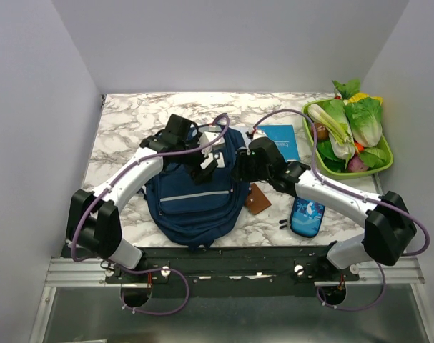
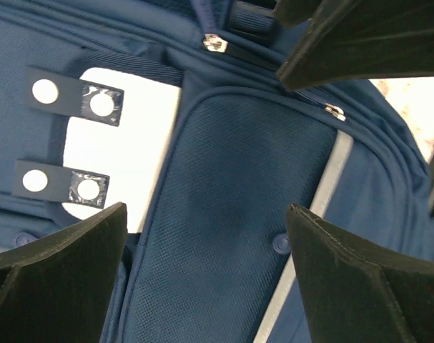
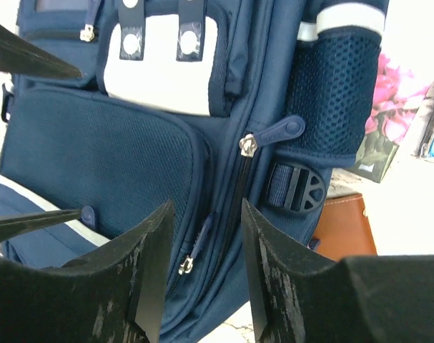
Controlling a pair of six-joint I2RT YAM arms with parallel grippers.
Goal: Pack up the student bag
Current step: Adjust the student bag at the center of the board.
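While the left gripper (image 2: 206, 214) gapes over the student bag (image 1: 195, 204), right gripper (image 3: 206, 214) seems half-open.

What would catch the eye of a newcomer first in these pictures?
The big navy student bag lies in the middle of the marble table, with the left tool and the right tool both over its far half. At the far right corner, a green tray heaped with leafy vegetables stands out.
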